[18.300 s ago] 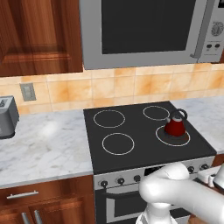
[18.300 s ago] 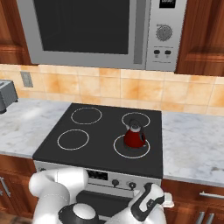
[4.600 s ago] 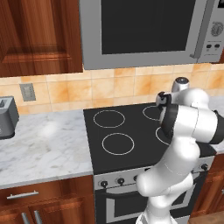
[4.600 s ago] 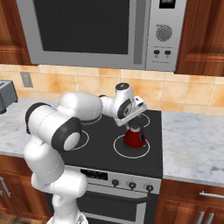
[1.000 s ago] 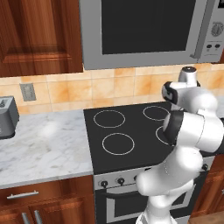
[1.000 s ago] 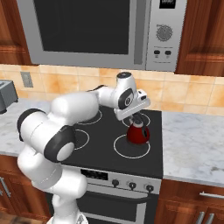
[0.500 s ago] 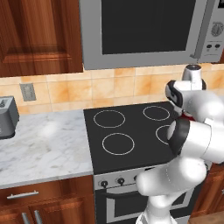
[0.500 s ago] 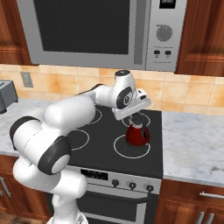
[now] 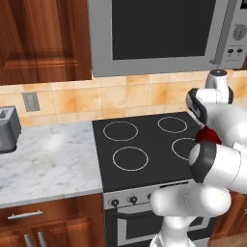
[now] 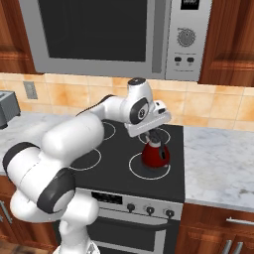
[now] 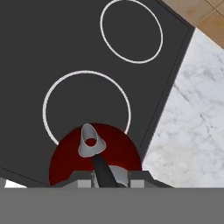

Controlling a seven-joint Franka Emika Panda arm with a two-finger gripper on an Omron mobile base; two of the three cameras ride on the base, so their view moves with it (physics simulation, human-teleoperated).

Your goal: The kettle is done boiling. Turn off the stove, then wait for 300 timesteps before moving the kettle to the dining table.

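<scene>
The kettle [image 10: 156, 155], red, hangs above the stove's [image 10: 106, 171] near right burner with the hand [image 10: 155, 135] closed on its handle, so a tilted lift could spill boiling water.

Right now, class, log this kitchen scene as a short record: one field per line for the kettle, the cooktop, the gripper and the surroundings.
kettle: small red kettle with dark arched handle, lifted above the front right ring burner
stove: black glass cooktop with four white ring burners, dark knobs along its steel front
gripper: two-finger gripper directly above the kettle, at its handle; holding it
surroundings: steel microwave above, white-grey marble counter to the right, grey toaster far left
</scene>
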